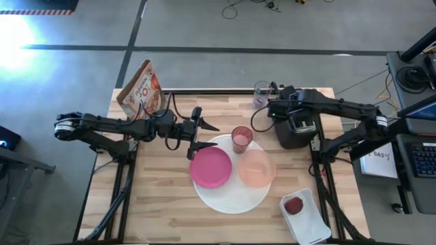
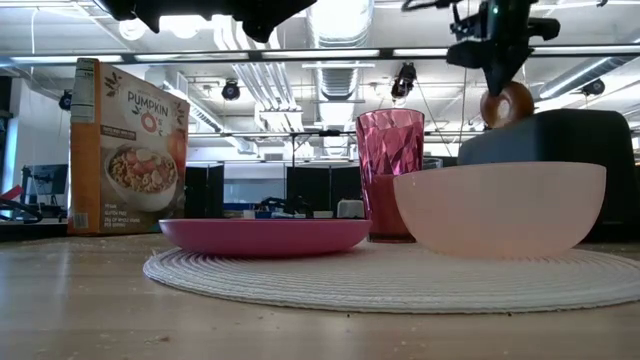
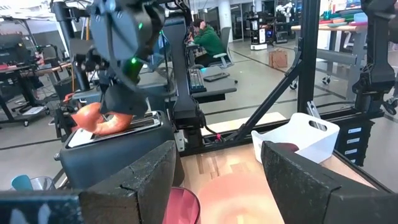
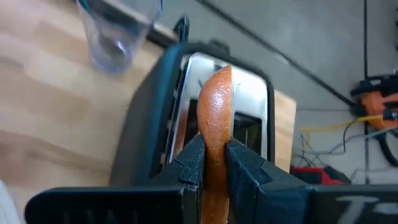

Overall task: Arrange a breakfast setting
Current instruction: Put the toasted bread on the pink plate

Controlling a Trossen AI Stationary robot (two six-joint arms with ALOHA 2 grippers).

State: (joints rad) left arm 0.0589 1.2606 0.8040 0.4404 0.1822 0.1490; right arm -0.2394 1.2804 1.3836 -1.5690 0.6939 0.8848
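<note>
Currently, the station reads as follows
Right gripper [image 4: 214, 163]: fingers clamped on the bagel [image 4: 214, 112], held on edge directly above the slots of the black toaster [image 4: 155, 137]; in the low view the bagel's lower edge is down at the toaster top with no open air between them
Left gripper [image 1: 204, 136]: fingers spread apart, holding nothing, hovering above the table just beside the magenta plate [image 1: 210, 167], at the left rim of the white disc
White disc [image 1: 231, 199]: round woven mat at table centre; its near rim lies well inside the table's front edge
Magenta plate: lies flat on the left part of the disc, its left rim reaching about to the disc's edge
Peach bowl [image 1: 256, 169]: upright on the right part of the disc, just beside the plate; whether the two touch cannot be told
Pink tumbler [image 1: 241, 139]: upright at the far rim of the disc, behind the gap between plate and bowl
Cereal box [image 1: 140, 88]: stands at the far left corner of the table, near the table edge, well apart from the disc
Red fruit [image 1: 293, 205]: lies in the white tray [image 1: 310, 224] at the front right corner; the tray's corner reaches the table's front edge
Clear glass [image 1: 261, 94]: upright at the far edge, just left of the toaster
Open room: bare wood at front left, between the disc and the left edge [image 1: 146, 204]; a narrow bare strip between bowl and tray
</note>
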